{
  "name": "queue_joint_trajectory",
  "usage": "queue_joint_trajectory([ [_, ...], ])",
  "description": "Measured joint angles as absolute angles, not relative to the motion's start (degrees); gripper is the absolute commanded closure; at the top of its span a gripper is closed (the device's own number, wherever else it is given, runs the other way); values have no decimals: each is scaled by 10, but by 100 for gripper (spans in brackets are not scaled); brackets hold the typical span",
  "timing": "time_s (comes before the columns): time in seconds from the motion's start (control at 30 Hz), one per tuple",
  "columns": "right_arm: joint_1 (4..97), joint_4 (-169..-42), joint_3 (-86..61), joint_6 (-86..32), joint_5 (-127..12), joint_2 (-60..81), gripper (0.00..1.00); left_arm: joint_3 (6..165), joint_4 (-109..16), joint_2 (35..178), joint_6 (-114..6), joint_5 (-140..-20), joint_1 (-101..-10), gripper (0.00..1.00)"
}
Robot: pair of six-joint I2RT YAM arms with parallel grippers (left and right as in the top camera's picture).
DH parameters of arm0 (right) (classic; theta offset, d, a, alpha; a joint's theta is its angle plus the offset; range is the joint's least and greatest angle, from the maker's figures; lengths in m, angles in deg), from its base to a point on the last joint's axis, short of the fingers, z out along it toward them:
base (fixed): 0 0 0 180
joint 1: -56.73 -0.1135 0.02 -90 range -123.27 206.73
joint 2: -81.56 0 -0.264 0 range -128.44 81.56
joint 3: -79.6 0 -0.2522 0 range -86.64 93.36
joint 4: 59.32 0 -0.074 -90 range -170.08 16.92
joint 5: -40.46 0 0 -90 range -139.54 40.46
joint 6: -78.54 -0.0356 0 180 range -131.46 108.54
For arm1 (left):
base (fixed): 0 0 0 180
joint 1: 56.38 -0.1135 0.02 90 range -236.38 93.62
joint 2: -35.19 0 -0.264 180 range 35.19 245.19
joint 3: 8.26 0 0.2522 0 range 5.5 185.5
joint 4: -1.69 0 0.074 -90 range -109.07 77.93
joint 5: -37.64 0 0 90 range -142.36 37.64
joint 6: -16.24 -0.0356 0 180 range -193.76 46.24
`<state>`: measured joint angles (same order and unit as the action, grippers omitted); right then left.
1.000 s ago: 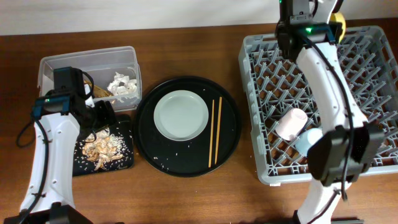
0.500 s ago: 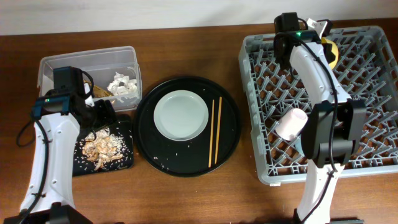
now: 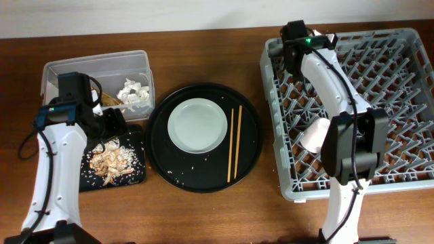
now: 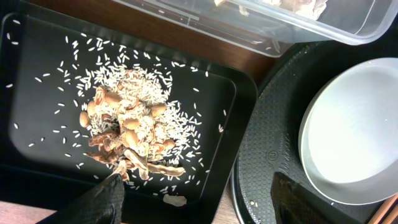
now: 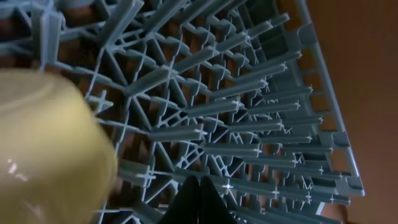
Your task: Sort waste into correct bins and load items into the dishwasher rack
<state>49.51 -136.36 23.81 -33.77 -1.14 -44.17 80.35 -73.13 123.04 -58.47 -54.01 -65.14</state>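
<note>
My left gripper (image 4: 205, 205) is open and empty, well above the back edge of the shallow black tray (image 4: 37, 168) that holds beige food scraps (image 4: 130, 130) and rice. The grey-green plate (image 3: 197, 125) and the chopsticks (image 3: 234, 142) lie on the round black tray (image 3: 203, 177). Tissue (image 3: 135, 91) and a brown peel strip (image 3: 112, 100) lie in the clear tub (image 3: 68, 71). My right gripper (image 5: 200, 198) is shut and empty over the dishwasher rack (image 3: 407, 102), beside the yellow bowl (image 5: 43, 143). The pink cup (image 3: 317, 133) lies in the rack. The blue cup is hidden under my right arm.
My right arm (image 3: 339, 81) reaches across the left side of the rack to its back left corner. The left arm (image 3: 57, 156) lies along the table's left side. Loose rice dots the round tray's front. The plate's rim (image 4: 354, 137) shows close to my left gripper's right finger.
My right arm has swung left along the back of the rack to its back left corner, and the yellow bowl no longer shows from above. The left arm has not moved.
</note>
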Motion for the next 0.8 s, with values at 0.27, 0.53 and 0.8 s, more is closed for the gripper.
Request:
queue_joint_trajectory([
  [0.27, 497, -1504, 256, -230, -346, -259, 18, 803, -729, 1230, -583, -540, -651, 13],
  [0.53, 370, -1519, 147, -184, -645, -256, 21, 803, -729, 1230, -582, -540, -651, 13],
  [0.8, 288, -1238, -143, -333, -564, -260, 39, 803, -730, 1230, -582, -540, -651, 13],
])
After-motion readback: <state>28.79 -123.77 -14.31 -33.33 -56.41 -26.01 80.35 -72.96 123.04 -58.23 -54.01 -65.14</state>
